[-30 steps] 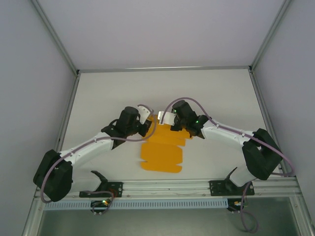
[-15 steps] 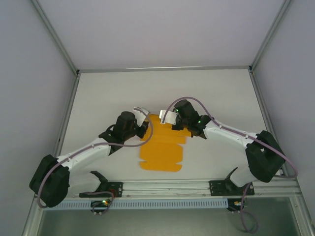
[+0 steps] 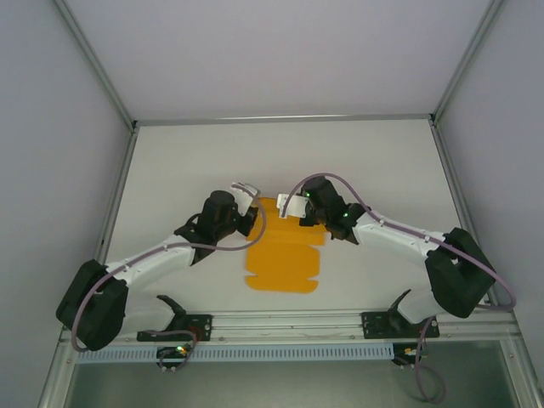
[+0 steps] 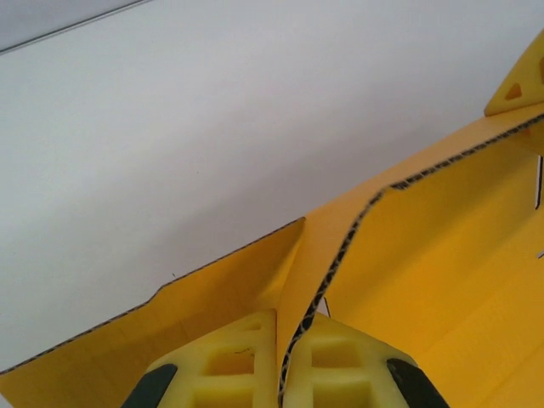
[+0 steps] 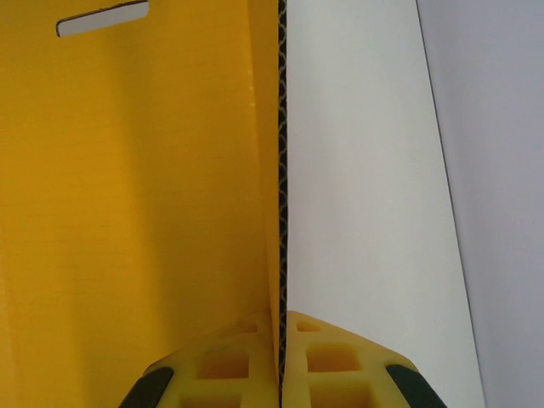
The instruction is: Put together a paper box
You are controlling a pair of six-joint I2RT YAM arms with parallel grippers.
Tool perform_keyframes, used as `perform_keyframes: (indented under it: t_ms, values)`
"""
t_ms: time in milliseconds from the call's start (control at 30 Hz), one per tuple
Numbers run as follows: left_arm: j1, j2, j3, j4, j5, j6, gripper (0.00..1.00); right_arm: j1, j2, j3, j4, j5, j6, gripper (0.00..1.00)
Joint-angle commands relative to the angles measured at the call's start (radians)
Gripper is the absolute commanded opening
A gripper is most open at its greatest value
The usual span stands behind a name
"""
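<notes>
The paper box (image 3: 285, 255) is an orange die-cut sheet lying mostly flat in the middle of the white table, its far end between the two wrists. My left gripper (image 3: 252, 212) is shut on a raised flap at the sheet's far left; in the left wrist view the yellow fingertips (image 4: 229, 361) pinch the corrugated edge of the paper box (image 4: 425, 255). My right gripper (image 3: 293, 212) is shut on the far right edge; in the right wrist view its pads (image 5: 336, 361) clamp the card's thin edge, with the paper box (image 5: 136, 212) spreading to the left.
The white table (image 3: 382, 161) has a metal rail at its far edge and grey walls on both sides. A slot (image 5: 102, 17) is cut in the card near the top of the right wrist view. The arm bases stand on the near rail (image 3: 289, 323).
The sheet has hardly shifted. The left wrist moved back and settled near the sheet's far left corner; the right gripper stayed at the far right edge.
</notes>
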Motion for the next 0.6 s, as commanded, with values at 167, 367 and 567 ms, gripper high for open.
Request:
perform_keyframes:
  t_ms: [167, 367, 567]
  values:
    - [0.037, -0.015, 0.005, 0.001, -0.008, -0.039, 0.0, -0.027, -0.018, -0.015, -0.051, 0.153, -0.021, 0.04]
    - [0.038, -0.012, 0.02, -0.03, 0.042, -0.054, 0.72, -0.025, 0.012, -0.035, 0.103, 0.223, -0.044, 0.0]
    - [0.094, -0.046, 0.051, -0.192, -0.052, -0.247, 1.0, -0.01, 0.177, -0.108, 0.668, 0.437, -0.356, 0.0]
